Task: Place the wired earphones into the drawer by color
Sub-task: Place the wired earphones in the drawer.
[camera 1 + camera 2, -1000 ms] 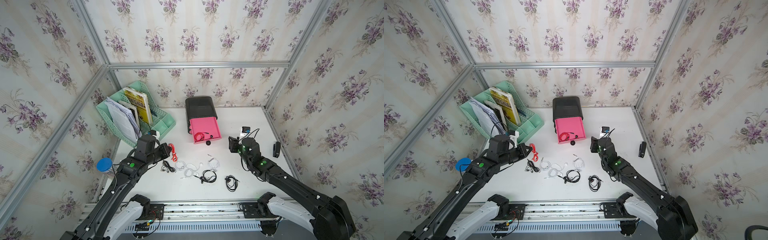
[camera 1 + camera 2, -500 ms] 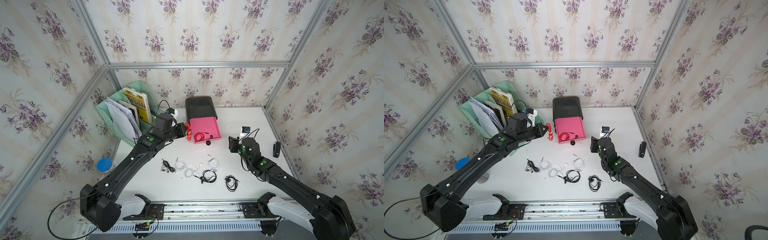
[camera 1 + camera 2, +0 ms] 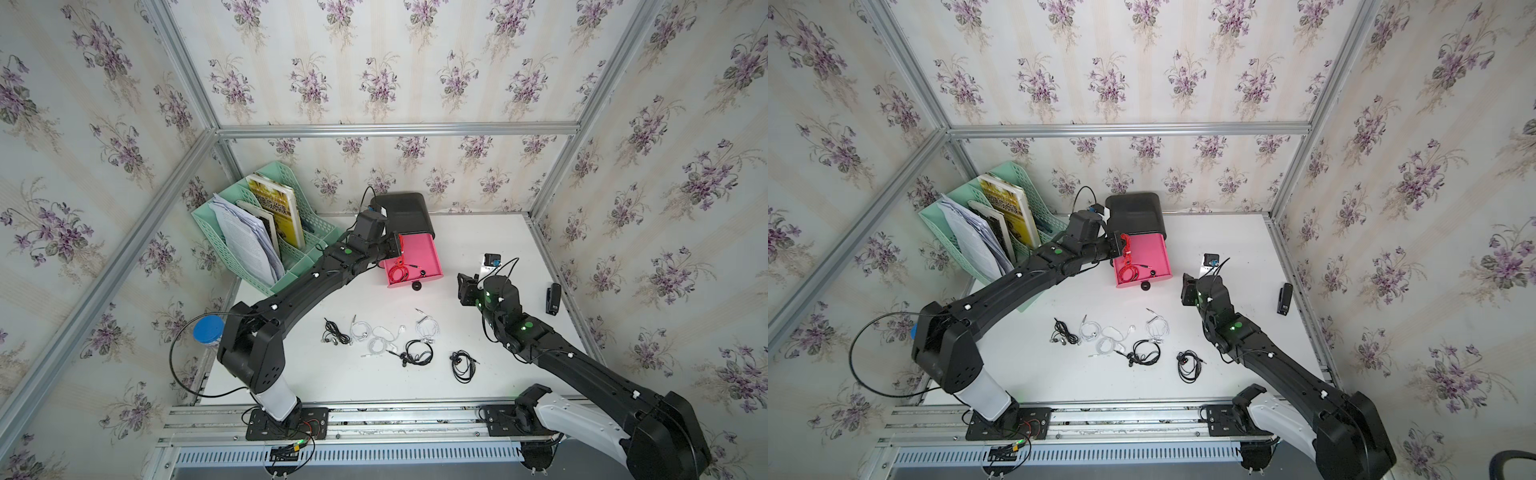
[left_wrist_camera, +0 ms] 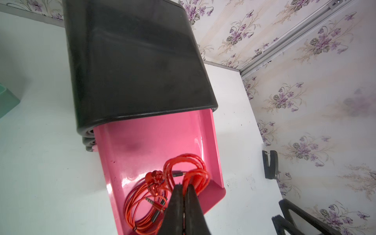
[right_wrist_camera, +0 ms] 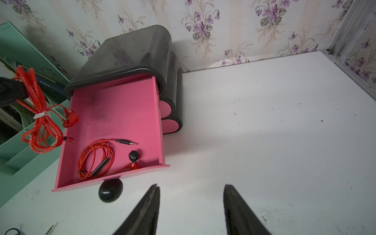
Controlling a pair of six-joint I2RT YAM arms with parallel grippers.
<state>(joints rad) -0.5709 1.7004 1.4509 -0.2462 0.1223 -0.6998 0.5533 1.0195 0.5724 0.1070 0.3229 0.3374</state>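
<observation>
The pink drawer (image 3: 419, 249) stands pulled out of its black cabinet (image 4: 132, 61). My left gripper (image 4: 183, 186) is shut on a red bundle of wired earphones (image 5: 40, 122), which hangs at the drawer's left edge. Another red set (image 5: 95, 158) lies inside the drawer (image 5: 122, 105). White earphones (image 3: 374, 336) and black earphones (image 3: 415, 355) lie loose on the table in both top views. My right gripper (image 5: 191, 186) is open and holds nothing; it stays high over the table, right of the drawer's black knob (image 5: 110, 193).
A mint-green file rack (image 3: 266, 232) with books and papers stands left of the cabinet. A black stapler (image 3: 553, 298) lies near the right wall. A blue-lidded jar (image 3: 208, 330) sits at the left edge.
My left arm has swung from the front left of the table up to the drawer, carrying the red earphones. The right arm has not moved.
</observation>
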